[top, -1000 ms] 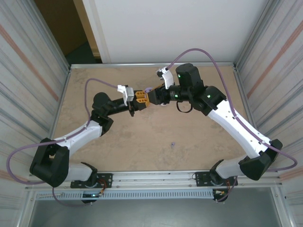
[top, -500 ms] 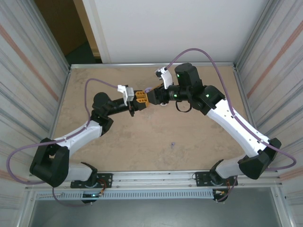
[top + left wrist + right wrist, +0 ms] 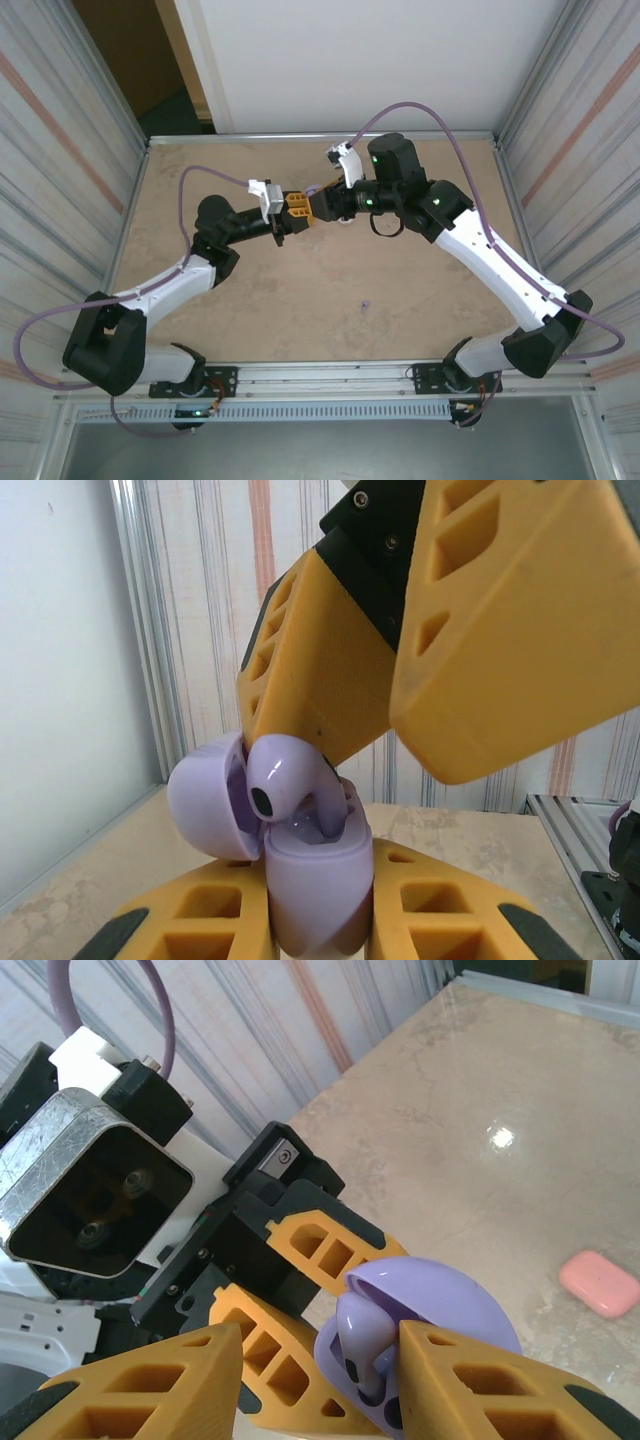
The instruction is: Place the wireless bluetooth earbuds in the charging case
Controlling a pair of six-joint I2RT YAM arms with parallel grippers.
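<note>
Purple earbud [image 3: 285, 780] half seated at frame centre in open purple case [image 3: 310, 880] clamped by left gripper [image 3: 320, 925], lid [image 3: 205, 800] tipped left, right gripper [image 3: 322, 1338] astride the earbud, cannot tell if gripping, pink case [image 3: 598, 1282] on table [image 3: 480, 1080] at right edge.

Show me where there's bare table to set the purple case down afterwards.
Widest bare patch: table middle, between the two forearms and the near rail, apart from a tiny purple speck. Also the far-left corner beyond the left elbow. Crowded: far centre, where left gripper and right gripper meet around the purple case.
</note>
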